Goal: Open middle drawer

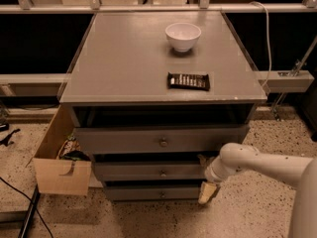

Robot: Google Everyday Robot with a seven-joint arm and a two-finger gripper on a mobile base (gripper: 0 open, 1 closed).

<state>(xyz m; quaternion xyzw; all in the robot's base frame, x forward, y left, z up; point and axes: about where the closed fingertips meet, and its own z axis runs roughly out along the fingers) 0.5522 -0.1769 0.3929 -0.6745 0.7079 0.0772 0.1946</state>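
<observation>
- The gripper (208, 183) sits low at the front right of the cabinet, on a pale arm reaching in from the right edge. It lies against the right-hand ends of the lower drawer fronts. It is spread, not clamped on anything.
- The bottom drawer (148, 193) is the narrowest front, just left of the gripper.
- The middle drawer (143, 171) lies directly left of the gripper, its long axis running left to right. Its front stands slightly forward, with a dark gap above.
- Its knob (163, 173) is at the centre of the front, well to the gripper's left. I judge that a pull toward the camera depends on reaching that knob or catching the near right end.
- The top drawer (129, 140) is taller and sits above.
- Farther back, on the cabinet top (124, 58), lie a snack bar (188, 81) and a white bowl (183, 36).
</observation>
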